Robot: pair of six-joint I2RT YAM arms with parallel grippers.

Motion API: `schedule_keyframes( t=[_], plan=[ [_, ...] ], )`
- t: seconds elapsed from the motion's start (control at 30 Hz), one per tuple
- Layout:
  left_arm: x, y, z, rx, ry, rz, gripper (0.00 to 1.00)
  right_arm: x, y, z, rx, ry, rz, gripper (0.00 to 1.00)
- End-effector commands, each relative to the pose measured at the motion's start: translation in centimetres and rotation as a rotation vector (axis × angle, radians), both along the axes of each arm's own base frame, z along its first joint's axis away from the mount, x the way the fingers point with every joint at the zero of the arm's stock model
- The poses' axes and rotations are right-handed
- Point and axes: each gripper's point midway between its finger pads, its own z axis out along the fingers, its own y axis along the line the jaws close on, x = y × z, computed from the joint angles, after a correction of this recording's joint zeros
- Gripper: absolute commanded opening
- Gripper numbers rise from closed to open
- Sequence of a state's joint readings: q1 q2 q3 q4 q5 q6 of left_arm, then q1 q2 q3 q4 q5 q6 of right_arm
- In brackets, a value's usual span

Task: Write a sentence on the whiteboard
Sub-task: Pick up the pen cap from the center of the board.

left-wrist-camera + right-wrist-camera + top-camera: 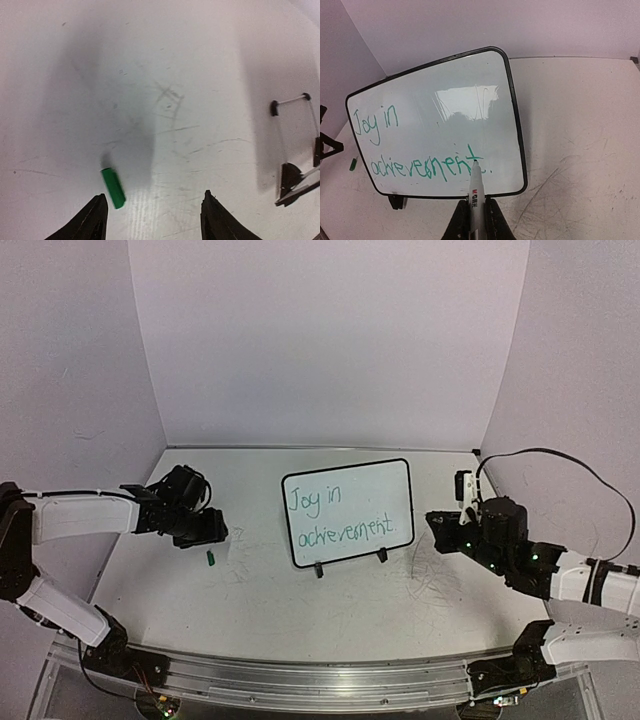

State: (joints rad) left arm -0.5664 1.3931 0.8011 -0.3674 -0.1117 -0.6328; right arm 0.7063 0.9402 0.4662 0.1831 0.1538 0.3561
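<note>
Table: white, scuffed with faint grey scribbles.

Whiteboard: stands mid-table on two black clip feet, face toward the arms. In the left wrist view only the feet and a lower edge show, cut off at the frame's right side.

Sentence: green, two lines, "Joy in / achievement".

Right gripper: right of the board, fingers pinched on a white marker, lower barrel hidden between them. In the right wrist view the tip shows over the final "t"; whether it touches, cannot tell.

Left gripper: left of the board, fingers spread.

Green cap: lies on the table just ahead of one finger.
</note>
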Motion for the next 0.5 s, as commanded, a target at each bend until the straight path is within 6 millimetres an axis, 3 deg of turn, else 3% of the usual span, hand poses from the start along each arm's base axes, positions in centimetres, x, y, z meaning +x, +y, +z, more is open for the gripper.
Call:
schedule_keyframes(
  t=[0.0,0.17,0.3,0.47],
  plan=[
    [0.6,2.4,-1.0,0.101,0.081,0.083,0.64,0.7,1.7,3.1,-0.008,-0.072,0.068,0.0],
    [1.2,2.2,-3.8,0.164,0.156,0.046,0.51,-0.1,2.6,2.5,0.02,-0.058,0.134,0.0],
    [1.4,2.0,-5.2,0.185,0.189,0.04,0.46,-0.8,2.3,1.5,0.04,-0.044,0.136,0.0],
    [0.3,2.3,-6.4,0.202,0.226,0.044,0.42,-1.3,1.7,2.0,0.061,-0.064,0.13,0.0]
  ],
)
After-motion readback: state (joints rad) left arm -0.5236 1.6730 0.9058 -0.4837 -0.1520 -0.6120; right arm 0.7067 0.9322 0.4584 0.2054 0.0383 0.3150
